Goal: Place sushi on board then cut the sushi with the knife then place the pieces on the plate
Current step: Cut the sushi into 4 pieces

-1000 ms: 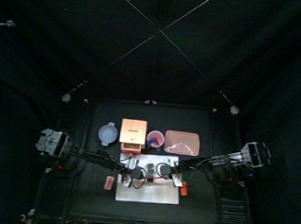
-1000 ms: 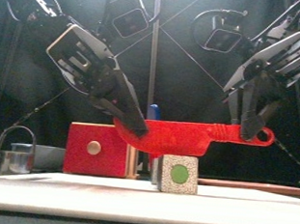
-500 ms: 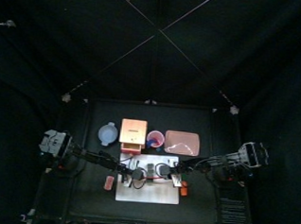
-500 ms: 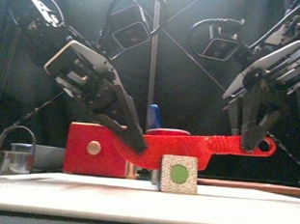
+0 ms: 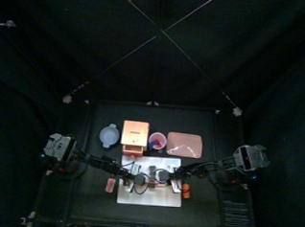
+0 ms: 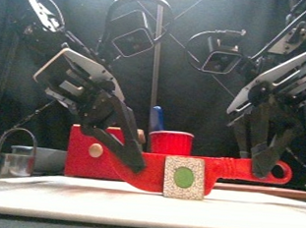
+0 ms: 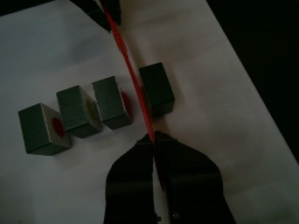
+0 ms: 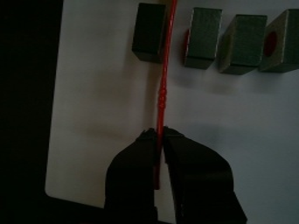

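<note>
A red toy knife [image 6: 224, 167] lies level across the white board [image 6: 58, 193], held at both ends. My left gripper [image 6: 136, 167] is shut on one end and my right gripper [image 6: 261, 171] on the other. In the left wrist view the knife [image 7: 131, 74] runs down between one dark green sushi block [image 7: 156, 87] and a row of three blocks [image 7: 79, 112]. The right wrist view shows the same blade [image 8: 163, 70], one block [image 8: 149, 31] on one side and the rest [image 8: 239, 39] on the other. From the front, only the nearest sushi block [image 6: 182, 177] shows.
Behind the board stand the wooden box with a red drawer front [image 5: 135, 136], the blue-grey bowl [image 5: 109, 134], the red cup [image 6: 174, 142] with a blue knife [image 6: 156, 116], and the pink tray [image 5: 185, 143]. A small metal pail [image 6: 19, 161] sits at the left.
Both grippers have come down with the red knife, from above the sushi to level with it, its blade now between the blocks.
</note>
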{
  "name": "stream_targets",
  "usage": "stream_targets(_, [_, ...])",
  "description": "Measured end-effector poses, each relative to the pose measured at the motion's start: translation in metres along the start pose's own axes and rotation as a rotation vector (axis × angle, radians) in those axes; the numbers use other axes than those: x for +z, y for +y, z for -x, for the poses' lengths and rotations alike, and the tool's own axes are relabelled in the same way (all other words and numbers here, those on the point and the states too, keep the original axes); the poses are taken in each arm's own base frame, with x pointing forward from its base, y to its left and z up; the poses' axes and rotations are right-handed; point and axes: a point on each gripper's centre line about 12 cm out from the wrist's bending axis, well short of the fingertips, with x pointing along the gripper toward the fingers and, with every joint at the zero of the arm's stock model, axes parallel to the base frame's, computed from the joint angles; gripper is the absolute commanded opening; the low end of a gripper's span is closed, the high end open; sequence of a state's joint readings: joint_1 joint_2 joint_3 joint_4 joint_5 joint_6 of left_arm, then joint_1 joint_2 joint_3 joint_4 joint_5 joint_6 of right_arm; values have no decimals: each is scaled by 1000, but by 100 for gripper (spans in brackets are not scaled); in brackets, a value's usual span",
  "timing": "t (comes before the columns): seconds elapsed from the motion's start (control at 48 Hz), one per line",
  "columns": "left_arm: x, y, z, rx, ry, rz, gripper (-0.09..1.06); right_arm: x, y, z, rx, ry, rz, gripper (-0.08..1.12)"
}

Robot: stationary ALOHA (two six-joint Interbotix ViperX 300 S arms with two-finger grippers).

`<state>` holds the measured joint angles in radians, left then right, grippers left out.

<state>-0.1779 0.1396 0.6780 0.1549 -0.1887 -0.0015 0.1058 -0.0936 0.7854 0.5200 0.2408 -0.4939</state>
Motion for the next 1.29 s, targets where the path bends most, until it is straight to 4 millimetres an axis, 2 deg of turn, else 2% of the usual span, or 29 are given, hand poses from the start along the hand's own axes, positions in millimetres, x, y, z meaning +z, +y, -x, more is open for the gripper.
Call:
stream_targets(0.146, [17, 8, 15, 17, -56, -17, 31, 12, -2, 23, -11, -57, 44, 23])
stream_targets(0.271, [32, 22, 30, 49, -105, -39, 36, 21, -10, 45, -33, -111, 50, 23])
stream_targets(0.417, [37, 43, 40, 95, -133, -41, 55, 21, -20, 57, -58, -139, 30, 23])
stream_targets(0.521, [51, 60, 46, 134, -231, -29, 73, 28, -26, 63, -75, -171, 11, 23])
stream_targets(0.625, [58, 67, 50, 152, -306, -14, 90, 28, -27, 64, -73, -174, 1, 23])
stream_targets(0.708, [60, 67, 53, 157, -355, -2, 96, 28, -29, 65, -73, -175, -19, 23])
stream_targets(0.833, [60, 69, 63, 172, -423, 26, 96, 27, -31, 65, -70, -168, -42, 23])
stream_targets(0.979, [58, 68, 79, 181, -486, 35, 96, 17, -27, 68, -22, -130, -158, 23])
stream_targets(1.083, [52, 66, 88, 186, -504, 35, 96, 7, -21, 80, 20, -103, -311, 23])
stream_targets(1.292, [40, 66, 92, 191, -489, 40, 96, -23, -14, 104, 35, -43, -762, 24])
